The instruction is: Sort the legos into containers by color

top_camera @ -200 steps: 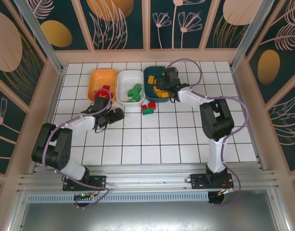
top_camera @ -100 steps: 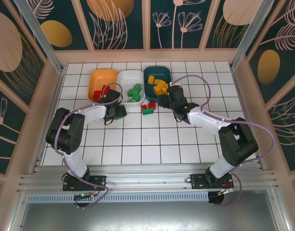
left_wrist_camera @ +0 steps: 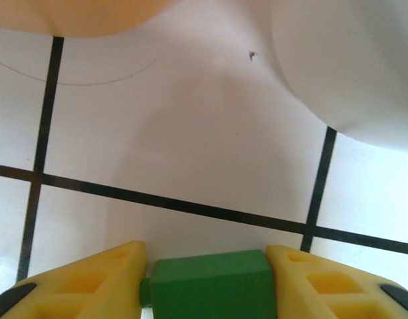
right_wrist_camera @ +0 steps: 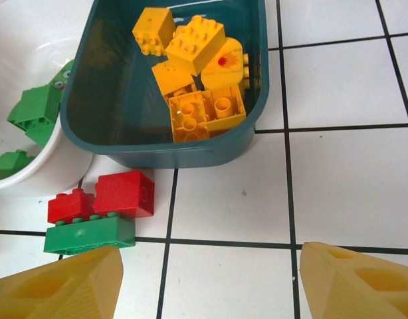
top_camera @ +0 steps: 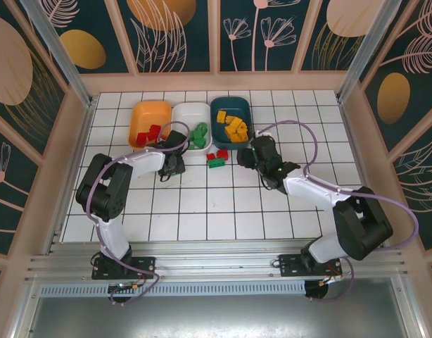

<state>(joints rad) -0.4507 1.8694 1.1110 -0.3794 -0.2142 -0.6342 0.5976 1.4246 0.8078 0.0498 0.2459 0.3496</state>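
My left gripper is shut on a green lego, held low over the tiles in front of the gap between the orange tray and the white tray. In the top view the left gripper sits at the white tray's near-left corner. My right gripper stands open and empty, near the teal tray, which holds several yellow legos. Two red legos and a green lego lie loose on the table to its left.
The orange tray holds red legos. Green legos lie in the white tray, and yellow ones in the teal tray. The three trays stand side by side at the back. White tiles stretch toward the near edge.
My right gripper has drawn back out of the teal tray toward the near side. The left gripper has moved right and toward the white tray.
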